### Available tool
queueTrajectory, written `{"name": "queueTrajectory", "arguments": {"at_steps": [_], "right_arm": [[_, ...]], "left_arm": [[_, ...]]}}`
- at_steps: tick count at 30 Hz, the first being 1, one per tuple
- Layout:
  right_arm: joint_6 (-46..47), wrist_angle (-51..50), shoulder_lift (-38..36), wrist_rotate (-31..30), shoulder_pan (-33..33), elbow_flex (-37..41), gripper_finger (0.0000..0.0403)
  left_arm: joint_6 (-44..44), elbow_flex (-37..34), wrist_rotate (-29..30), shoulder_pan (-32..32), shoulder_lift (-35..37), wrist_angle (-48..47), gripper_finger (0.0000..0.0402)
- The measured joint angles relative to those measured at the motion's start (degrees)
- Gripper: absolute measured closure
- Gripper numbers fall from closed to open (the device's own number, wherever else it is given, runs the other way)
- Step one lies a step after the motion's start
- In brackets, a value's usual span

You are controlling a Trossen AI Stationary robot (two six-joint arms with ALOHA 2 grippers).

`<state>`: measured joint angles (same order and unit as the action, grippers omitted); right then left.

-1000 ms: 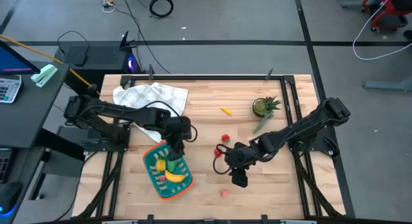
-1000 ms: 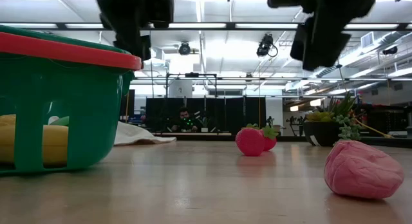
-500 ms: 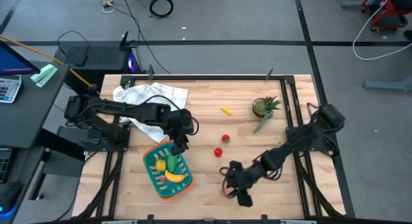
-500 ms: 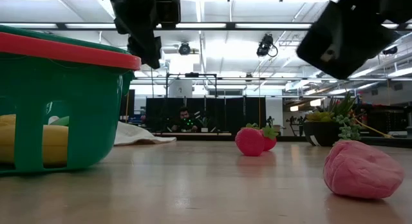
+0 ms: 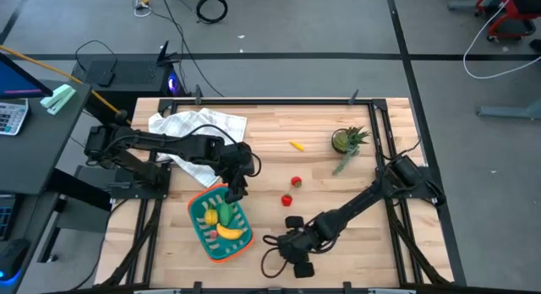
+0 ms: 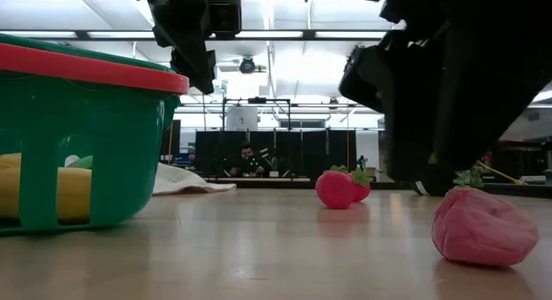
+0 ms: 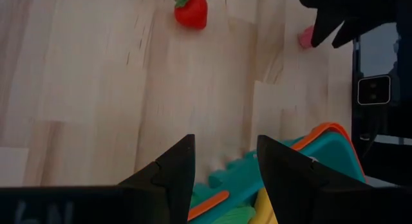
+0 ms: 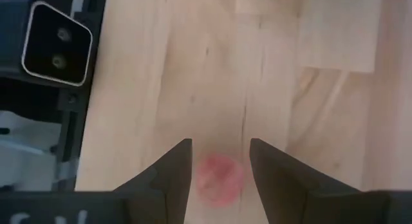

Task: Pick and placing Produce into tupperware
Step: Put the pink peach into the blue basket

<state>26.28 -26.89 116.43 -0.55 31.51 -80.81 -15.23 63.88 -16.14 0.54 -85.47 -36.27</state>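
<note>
On my left, the tupperware point(image 5: 221, 225) sits near the front of the table point(image 5: 279, 171), with the banana point(image 5: 230, 232) and a green vegetable point(image 5: 225, 215) already lying in it. My left claw point(image 5: 234, 189) hangs above its far rim, fingers apart and grasping nothing; in its wrist view the teal wall and orange rim show just beyond the fingertips. Toward the middle of the table a red strawberry point(image 5: 296, 183) and another small red piece point(image 5: 286, 199) wait, and farther back a tiny yellow-orange piece point(image 5: 296, 145) lies near the potted plant point(image 5: 347, 140). On my right, my right claw point(image 5: 297, 258) is low at the front edge of the table, released, with the pink piece point(image 8: 219, 177) showing between its two fingers in the wrist view. To do this pick well, I judge I should keep the pink piece centred between the fingers, come straight down until the tips flank its widest part, and clench gently, since a small rounded toy may squirt sideways if I catch it off-centre. Then lift clear before swinging toward the tupperware, keeping well apart from my left arm above the rim.
</note>
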Motion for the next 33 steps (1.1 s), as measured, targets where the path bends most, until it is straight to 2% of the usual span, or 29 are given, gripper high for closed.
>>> {"name": "queueTrajectory", "arguments": {"at_steps": [8, 23, 27, 33], "right_arm": [[4.93, -2.10, 0.18, 3.47, 1.05, 0.04, 0.0239], [4.32, -3.26, 1.13, 1.46, 1.14, 1.50, 0.0248], [4.99, -3.22, 1.13, 1.49, 1.10, 1.72, 0.0270], [4.99, -3.65, 0.70, 2.26, 0.25, 1.81, 0.0339]], "left_arm": [[1.15, 0.00, 0.00, 0.00, -0.02, 0.10, 0.0230], [1.57, 0.00, 0.00, 0.00, -0.02, 0.41, 0.0230], [1.56, 0.00, 0.01, 0.00, -0.02, 0.41, 0.0230], [0.42, 0.00, 0.01, 0.00, -0.02, 0.37, 0.0230]]}}
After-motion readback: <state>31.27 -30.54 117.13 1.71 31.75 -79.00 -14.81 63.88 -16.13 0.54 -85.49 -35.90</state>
